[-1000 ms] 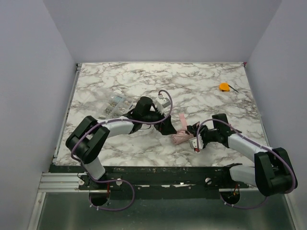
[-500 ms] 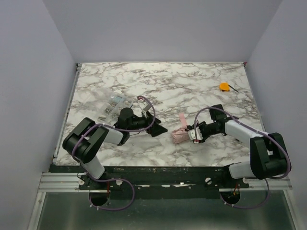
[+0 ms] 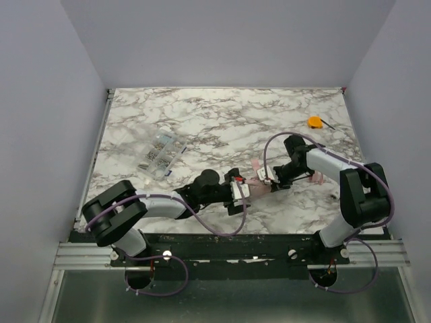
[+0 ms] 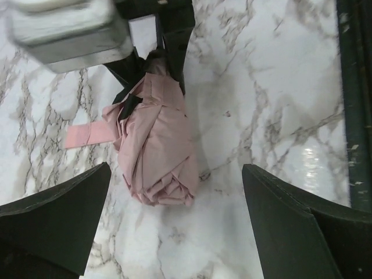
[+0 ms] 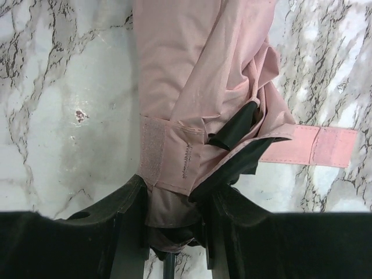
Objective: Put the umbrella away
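While the umbrella (image 4: 157, 145) lies folded on the tabletop (image 3: 222, 114) close to its front edge, the right jaws pinch one end of it. The left jaws stand spread wide on both sides of the other end, not touching. Clear packet (image 3: 158, 153) and orange object (image 3: 314, 122) lie well apart.
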